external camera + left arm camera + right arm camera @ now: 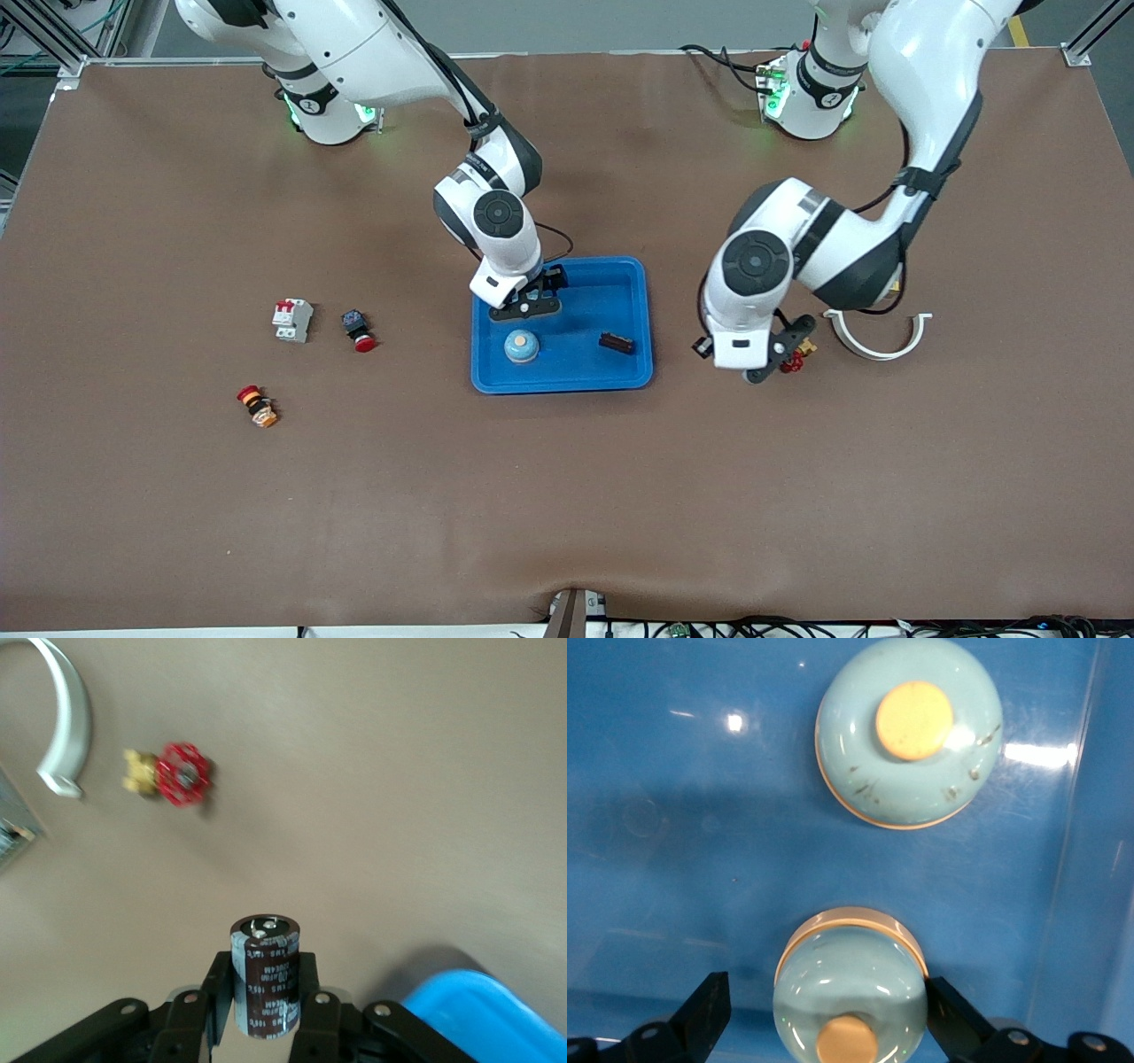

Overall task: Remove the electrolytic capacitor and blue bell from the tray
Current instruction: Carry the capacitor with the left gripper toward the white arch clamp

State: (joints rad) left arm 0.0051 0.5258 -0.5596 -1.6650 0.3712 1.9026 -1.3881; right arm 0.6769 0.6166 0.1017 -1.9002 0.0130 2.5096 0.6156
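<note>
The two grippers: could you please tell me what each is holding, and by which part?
The left gripper clamps the capacitor by its cylindrical sides. The right gripper, open over the tray, holds nothing.

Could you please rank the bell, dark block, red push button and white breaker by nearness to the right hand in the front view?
The right hand hangs over the blue tray.
1. bell, in the tray, nearer the camera.
2. dark block, in the tray, toward the left arm's end.
3. red push button, toward the right arm's end.
4. white breaker, beside that button.
</note>
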